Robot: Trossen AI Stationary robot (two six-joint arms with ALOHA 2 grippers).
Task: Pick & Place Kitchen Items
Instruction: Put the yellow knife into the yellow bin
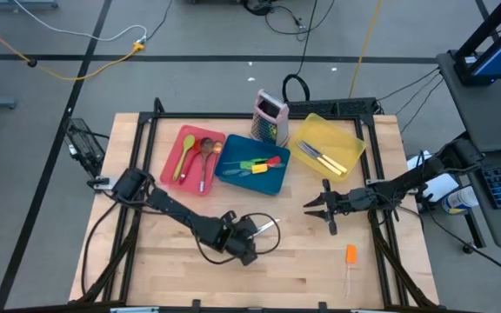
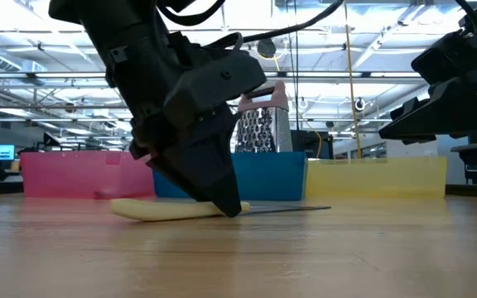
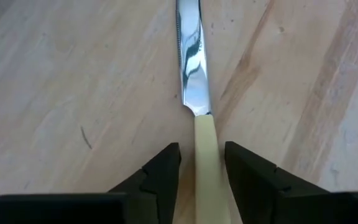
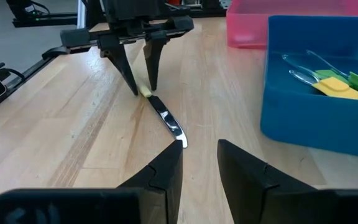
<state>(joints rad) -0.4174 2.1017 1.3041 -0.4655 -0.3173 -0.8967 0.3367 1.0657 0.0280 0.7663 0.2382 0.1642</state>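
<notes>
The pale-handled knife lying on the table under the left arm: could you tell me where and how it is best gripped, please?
Grip the pale-handled knife by its cream handle, coming straight down from above, fingers either side across its width. It lies flat on the table, and the handle is thicker and less slippery than the thin shiny blade. The left hand already straddles the handle just so.

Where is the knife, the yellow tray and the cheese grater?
knife [image 3: 191, 59]: left wrist view, on its shiny blade.
yellow tray [image 1: 348, 137]: high view, on a bare part of its floor.
grater [image 1: 270, 119]: high view, on its metal body under the pink top.
</notes>
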